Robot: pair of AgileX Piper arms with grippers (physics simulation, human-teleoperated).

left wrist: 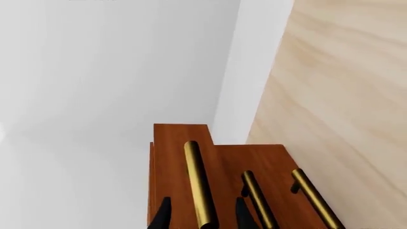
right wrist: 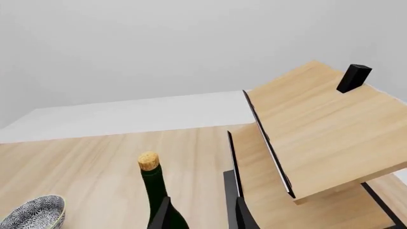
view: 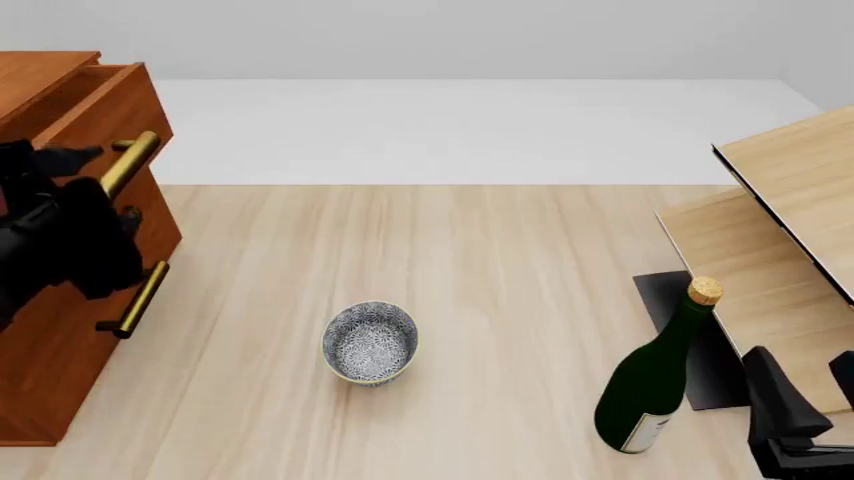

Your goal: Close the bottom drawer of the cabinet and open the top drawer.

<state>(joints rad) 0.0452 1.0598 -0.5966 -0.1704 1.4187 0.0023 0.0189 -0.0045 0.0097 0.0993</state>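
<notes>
At the tabletop's [view: 534,300] left edge stands the cabinet [view: 54,390], and its top drawer [view: 100,95] juts forward of the fronts below it, so it is already part-way open. The left tool [left wrist: 200,217] has its fingers spread to either side of that drawer's brass handle [left wrist: 198,181], not visibly pinching it. In the left wrist view the two lower handles sit on fronts that look level with each other, so I judge the bottom drawer [left wrist: 289,167] closed; in the front view the arm hides much of that part. What seems left is drawing the top drawer further out. The right tool [view: 798,405] rests idle near the right edge, fingers apart and holding nothing, beside a dark green corked bottle [view: 654,385] and a pale wooden rack [view: 787,200]. A patterned bowl [view: 370,343] sits mid-table.
</notes>
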